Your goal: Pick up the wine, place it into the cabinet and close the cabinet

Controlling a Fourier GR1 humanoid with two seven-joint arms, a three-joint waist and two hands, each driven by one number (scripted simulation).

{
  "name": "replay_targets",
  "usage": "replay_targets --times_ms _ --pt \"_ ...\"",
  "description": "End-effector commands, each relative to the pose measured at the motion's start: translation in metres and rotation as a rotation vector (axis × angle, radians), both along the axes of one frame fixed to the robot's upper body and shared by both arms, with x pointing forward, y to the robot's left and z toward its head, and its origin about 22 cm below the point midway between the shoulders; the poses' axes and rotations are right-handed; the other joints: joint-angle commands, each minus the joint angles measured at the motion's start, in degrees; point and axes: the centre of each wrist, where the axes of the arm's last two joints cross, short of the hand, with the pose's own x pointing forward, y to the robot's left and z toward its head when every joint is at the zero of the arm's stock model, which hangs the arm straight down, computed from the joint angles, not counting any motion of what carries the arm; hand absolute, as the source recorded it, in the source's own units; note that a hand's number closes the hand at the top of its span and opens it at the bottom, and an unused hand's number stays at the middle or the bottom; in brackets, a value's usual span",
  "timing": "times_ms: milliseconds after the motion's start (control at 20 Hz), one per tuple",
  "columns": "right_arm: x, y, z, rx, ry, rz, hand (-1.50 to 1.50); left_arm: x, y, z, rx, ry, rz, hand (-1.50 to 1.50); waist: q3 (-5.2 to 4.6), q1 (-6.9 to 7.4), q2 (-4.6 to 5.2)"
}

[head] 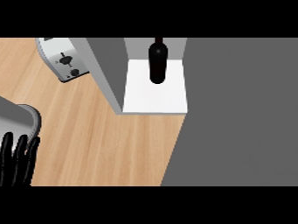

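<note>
Left hand (9, 161) shows at the lower left corner of the head view, black fingers straight and pointing up, slightly spread, holding nothing. A separate grey metal object stands at the left edge just above it. The right hand does not show in this view.

The wine bottle (157, 61) is inside the cabinet (154, 99), well apart from the hand. It is dark, with its narrow neck towards the upper edge of the view and its body over the far part of the cabinet's white floor. Whether it stands upright or lies down cannot be told from this steep angle. The near part of the white floor is bare and open to view. A grey side wall (106, 72) runs along the left of that floor, and a broad grey panel (241, 113) fills the right of the view from top to bottom, right against the floor's right edge.

A silver toaster (64, 57) with dark knobs sits on the light wooden tabletop (93, 140), just left of the grey side wall and near the upper edge.
</note>
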Motion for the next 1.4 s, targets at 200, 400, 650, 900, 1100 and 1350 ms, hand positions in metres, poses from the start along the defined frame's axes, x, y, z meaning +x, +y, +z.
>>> replay_targets --times_ms 200,400,650,900,1100,1350 --pt "-0.041 0.015 0.032 0.07 -0.089 0.121 1.5 0.004 0.056 0.004 0.017 0.01 0.036 -1.5 -0.09 0.06 -0.05" --pt "-0.047 0.04 0.033 0.073 -0.062 0.146 1.5 0.003 0.063 0.016 0.02 0.006 0.027 -1.5 -0.12 0.1 -0.14" --pt "-0.058 0.051 0.034 0.105 -0.068 0.104 1.5 -0.003 0.071 0.023 0.038 -0.003 0.0 -1.5 -0.11 0.24 -0.4" --pt "-0.053 0.078 0.021 0.097 -0.116 0.078 1.5 0.002 0.083 0.015 0.004 0.009 0.007 -1.5 -0.09 0.16 -0.22" --pt "-0.04 0.088 0.031 0.069 -0.169 0.02 1.5 0.012 0.088 0.022 -0.004 0.019 -0.016 -1.5 -0.15 0.48 0.08" --pt "-0.034 0.101 0.035 0.052 -0.195 0.002 1.5 0.018 0.078 0.019 -0.038 0.024 -0.042 -1.5 -0.14 0.25 0.2"
